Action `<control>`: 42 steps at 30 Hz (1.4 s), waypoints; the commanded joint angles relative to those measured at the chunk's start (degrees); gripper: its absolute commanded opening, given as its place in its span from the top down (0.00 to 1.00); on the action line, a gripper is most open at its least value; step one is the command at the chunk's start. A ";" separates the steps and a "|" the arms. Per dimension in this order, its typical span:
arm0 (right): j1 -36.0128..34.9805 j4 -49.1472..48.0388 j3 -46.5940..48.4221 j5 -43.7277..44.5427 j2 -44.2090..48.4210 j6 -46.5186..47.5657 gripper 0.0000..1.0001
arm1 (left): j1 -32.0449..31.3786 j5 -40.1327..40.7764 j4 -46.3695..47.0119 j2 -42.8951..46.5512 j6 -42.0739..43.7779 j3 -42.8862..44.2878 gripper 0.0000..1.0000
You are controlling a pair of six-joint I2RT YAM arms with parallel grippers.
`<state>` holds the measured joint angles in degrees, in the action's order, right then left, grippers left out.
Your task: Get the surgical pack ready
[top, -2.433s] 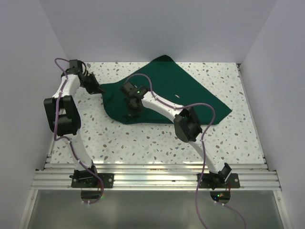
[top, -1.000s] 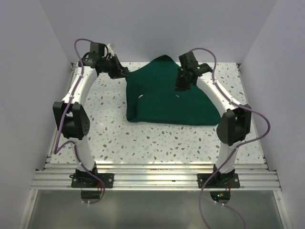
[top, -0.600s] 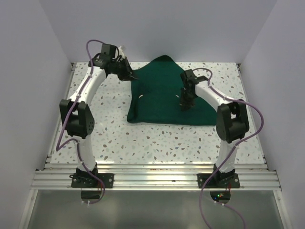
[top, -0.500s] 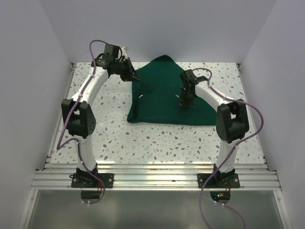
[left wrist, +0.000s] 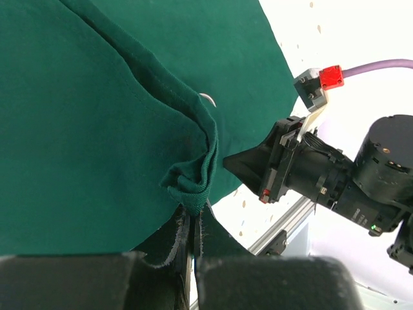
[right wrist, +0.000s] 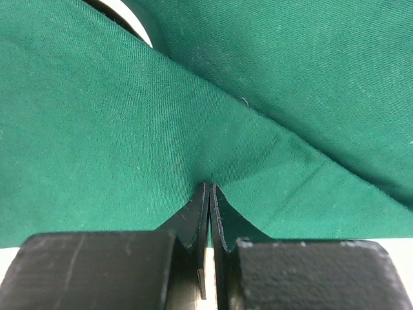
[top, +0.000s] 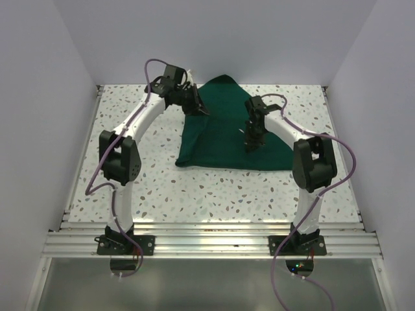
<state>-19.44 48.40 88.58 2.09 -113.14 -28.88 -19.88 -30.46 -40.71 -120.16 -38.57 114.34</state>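
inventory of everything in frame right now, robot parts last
drape: 1, dark green, far middle of the table
table: 1, white speckled, under everything
rail: 1, silver, near edge, carrying both arm bases
cables: 2, purple, one along each arm
arms: 2, white with black joints, reaching to the drape
left gripper: 1, black, shut on the drape's bunched left edge
right gripper: 1, black, shut on a drape fold near its middle
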 commanded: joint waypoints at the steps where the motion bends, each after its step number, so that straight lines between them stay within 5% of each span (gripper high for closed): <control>1: 0.28 0.02 1.51 0.73 -0.32 1.37 0.98 | -1.74 -2.41 4.23 -1.65 -3.09 2.90 1.00; 21: 0.46 0.55 3.88 -1.91 -4.80 0.14 0.99 | -5.87 -4.79 11.62 -10.53 -9.86 7.30 1.00; 29: 0.37 1.78 7.75 -3.58 -7.18 0.49 0.98 | -7.28 -4.00 10.83 -10.62 -7.31 2.73 0.95; 35: 0.46 3.01 10.90 -4.99 -7.79 0.14 0.98 | -7.28 -4.17 11.09 -12.29 -5.38 2.72 0.69; 36: 0.46 4.32 11.70 -4.64 -7.88 0.32 0.98 | -7.19 -4.00 11.00 -12.73 -4.94 2.99 0.52; 39: 0.54 7.31 15.57 -3.15 -7.36 1.81 0.98 | -6.32 -3.65 8.82 -13.61 -2.32 5.97 0.35; 42: 0.72 11.08 18.47 -2.26 -6.22 3.91 0.98 | -4.56 -2.16 6.62 -12.48 1.55 8.26 0.31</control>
<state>-18.68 55.16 103.00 0.34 -121.01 -27.49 -26.39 -33.12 -32.93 -133.97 -41.98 118.67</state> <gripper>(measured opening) 0.022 0.684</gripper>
